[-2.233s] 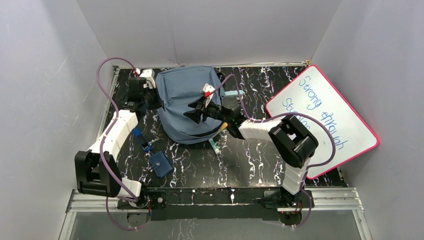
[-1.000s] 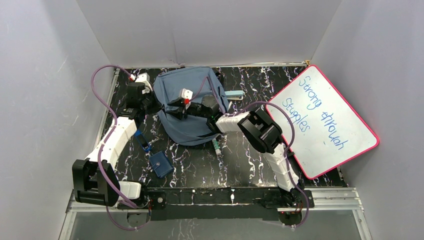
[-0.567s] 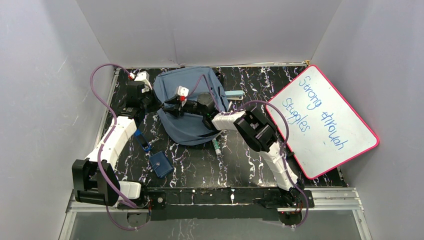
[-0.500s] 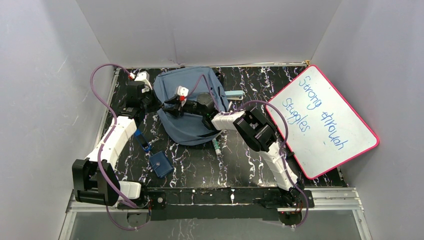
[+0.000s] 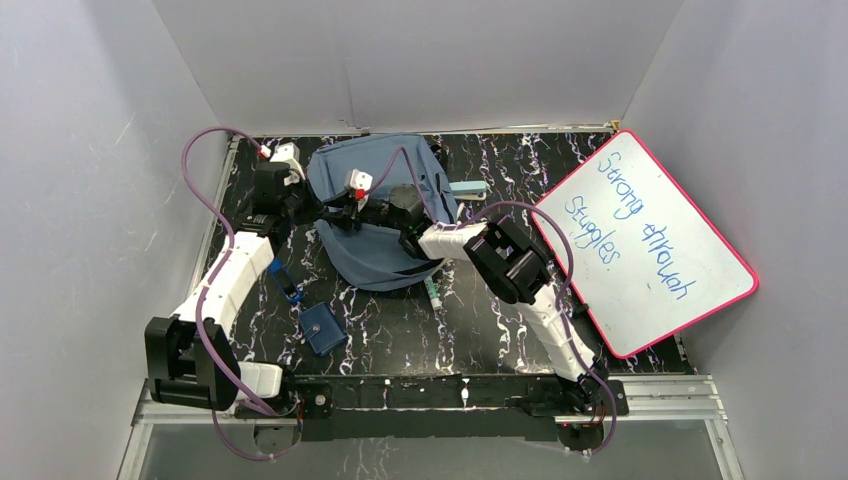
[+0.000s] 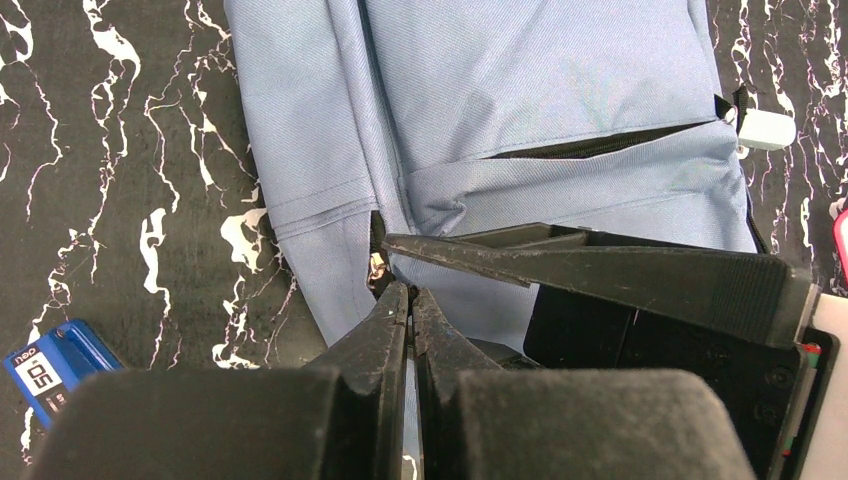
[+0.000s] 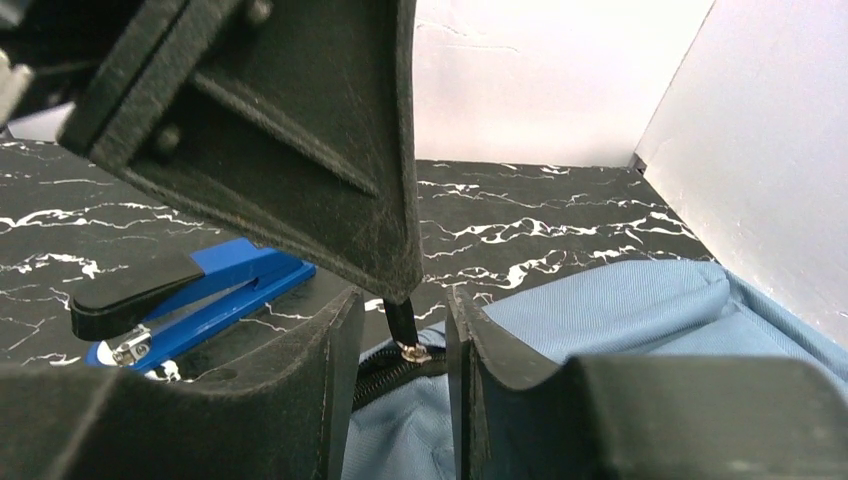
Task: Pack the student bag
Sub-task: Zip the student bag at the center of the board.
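Marbled table (image 5: 500, 320), student bag (image 5: 372, 258) contents hidden; left gripper (image 6: 410, 298) fingers together, right gripper (image 7: 400, 305) fingers apart

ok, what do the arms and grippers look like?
Left arm and right arm: white shell links between black joint blocks, a thin purple cable looping along each. Left gripper and right gripper: matte black, scuffed, wedge-shaped fingers tapering to narrow tips. A small white wrist module with a red mark sits by each gripper.

Soft, even overhead light casts faint shadows; the black white-veined marbled surface (image 5: 480, 330) shows slight sheen; wrist views blur close up.
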You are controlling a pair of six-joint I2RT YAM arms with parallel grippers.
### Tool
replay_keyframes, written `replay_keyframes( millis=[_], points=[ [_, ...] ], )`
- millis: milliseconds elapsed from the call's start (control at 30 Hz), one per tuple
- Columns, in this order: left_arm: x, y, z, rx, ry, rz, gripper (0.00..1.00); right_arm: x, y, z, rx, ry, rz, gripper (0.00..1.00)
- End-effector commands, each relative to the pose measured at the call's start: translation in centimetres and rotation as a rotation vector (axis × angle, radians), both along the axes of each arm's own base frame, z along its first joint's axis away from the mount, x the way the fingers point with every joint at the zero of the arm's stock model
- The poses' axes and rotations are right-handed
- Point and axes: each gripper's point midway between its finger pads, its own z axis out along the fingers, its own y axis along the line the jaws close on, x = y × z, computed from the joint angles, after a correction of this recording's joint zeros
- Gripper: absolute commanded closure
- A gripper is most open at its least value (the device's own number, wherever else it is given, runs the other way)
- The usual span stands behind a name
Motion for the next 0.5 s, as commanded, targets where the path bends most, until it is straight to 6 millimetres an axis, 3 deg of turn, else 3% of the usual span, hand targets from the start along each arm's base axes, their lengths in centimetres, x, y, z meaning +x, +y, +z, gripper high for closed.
replay_keyframes(
  millis=[0,233,467],
  points=[
    [1.05,-0.38,2.55,-0.013,-0.072,-0.016,1.00,0.30,0.67,3.33,0.081,-0.045,-0.006,0.58],
    [1.06,-0.55,2.76,-0.020,-0.075,-0.022,1.00,0.75,0.77,2.99,0.082,-0.027,-0.021,0.70],
    [1.03,-0.55,3.14,-0.021,-0.087,-0.023,1.00,1.06,0.85,2.72,0.086,-0.009,-0.035,0.92]
  ],
)
